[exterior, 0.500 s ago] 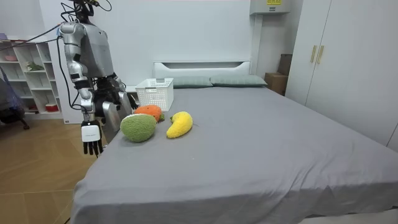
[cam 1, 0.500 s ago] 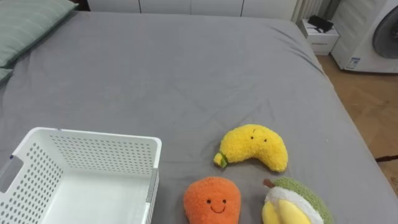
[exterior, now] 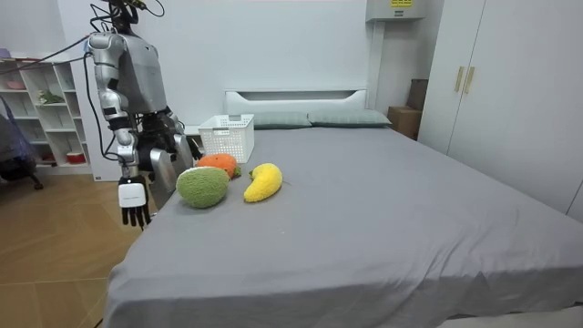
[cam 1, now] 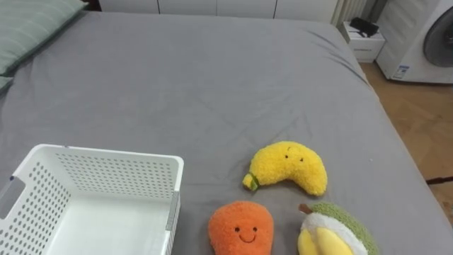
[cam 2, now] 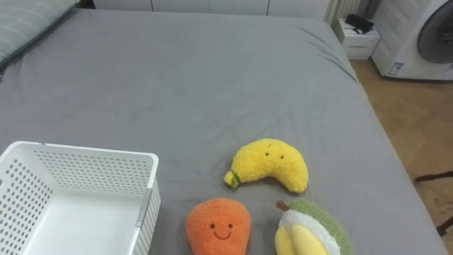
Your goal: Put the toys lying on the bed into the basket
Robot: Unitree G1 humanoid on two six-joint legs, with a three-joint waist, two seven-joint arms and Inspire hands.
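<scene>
We stand at the near edge of the bed (cam 1: 212, 78), our right hand (exterior: 134, 202) hanging at our side below the mattress top, fingers loosely straight and holding nothing, well apart from the toys. The yellow banana plush (cam 1: 289, 167) lies on the grey sheet, right of the white basket (cam 1: 113, 177). Nearer us sit the orange plush (cam 1: 241, 227) and, just to its right, the green-and-yellow plush (cam 1: 333, 232).

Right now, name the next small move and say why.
Probably lift the right hand, which hangs open beside the bed, toward the orange plush toy. It lies on the bed closest to the white basket, whose visible inside holds no toys.
</scene>
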